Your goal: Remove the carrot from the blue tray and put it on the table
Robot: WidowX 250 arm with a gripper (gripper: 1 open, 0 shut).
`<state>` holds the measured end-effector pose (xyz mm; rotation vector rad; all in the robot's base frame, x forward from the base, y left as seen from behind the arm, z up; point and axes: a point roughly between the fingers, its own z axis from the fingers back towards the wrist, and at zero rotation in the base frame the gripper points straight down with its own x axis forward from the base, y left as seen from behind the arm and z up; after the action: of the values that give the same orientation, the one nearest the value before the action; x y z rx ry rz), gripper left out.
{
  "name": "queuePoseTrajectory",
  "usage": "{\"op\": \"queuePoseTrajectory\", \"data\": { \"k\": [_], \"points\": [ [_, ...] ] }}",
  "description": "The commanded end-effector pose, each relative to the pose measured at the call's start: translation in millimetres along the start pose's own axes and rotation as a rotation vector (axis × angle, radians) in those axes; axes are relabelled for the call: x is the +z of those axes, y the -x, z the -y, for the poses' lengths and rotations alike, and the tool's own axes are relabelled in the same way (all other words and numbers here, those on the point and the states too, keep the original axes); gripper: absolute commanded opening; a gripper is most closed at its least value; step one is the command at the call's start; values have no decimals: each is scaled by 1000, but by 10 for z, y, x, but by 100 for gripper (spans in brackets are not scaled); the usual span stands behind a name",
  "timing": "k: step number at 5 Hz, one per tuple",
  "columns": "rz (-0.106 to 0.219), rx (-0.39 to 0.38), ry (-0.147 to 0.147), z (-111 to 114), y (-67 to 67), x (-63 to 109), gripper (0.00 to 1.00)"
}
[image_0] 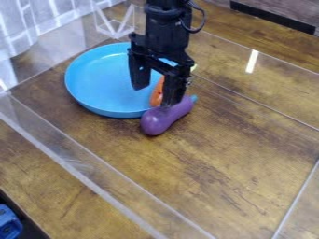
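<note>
Camera: gripper [159, 91] over the right-hand side of the blue tray [90, 86], as seen in the picture.
Jaw state: spread apart, nothing clamped.
Carrot [156, 94]: at the tray's edge, partly screened by the dark fingers; it appears to lie between them, though depth is hard to judge.
Step in hand: align for the grasp.
Closing: centre the jaws across the narrow width; close evenly, since the tapered, glossy body may slip.
Clearance: avoid nudging the purple eggplant [166, 117], smooth and rounded, just beside.
Lift: raise straight above the rim before travelling.
Tray form: round, shallow, bright blue.
Set-down: lower gently onto the brown, wood-grained table [218, 173].
</note>
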<state>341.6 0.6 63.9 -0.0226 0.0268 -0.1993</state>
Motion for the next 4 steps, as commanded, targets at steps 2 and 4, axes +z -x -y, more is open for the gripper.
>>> {"op": "queuePoseTrajectory", "data": {
  "k": [2,4],
  "points": [
    [83,12,-16,-156,-157,139,0],
    [112,20,3,-184,-227,151,0]
  ]
}}
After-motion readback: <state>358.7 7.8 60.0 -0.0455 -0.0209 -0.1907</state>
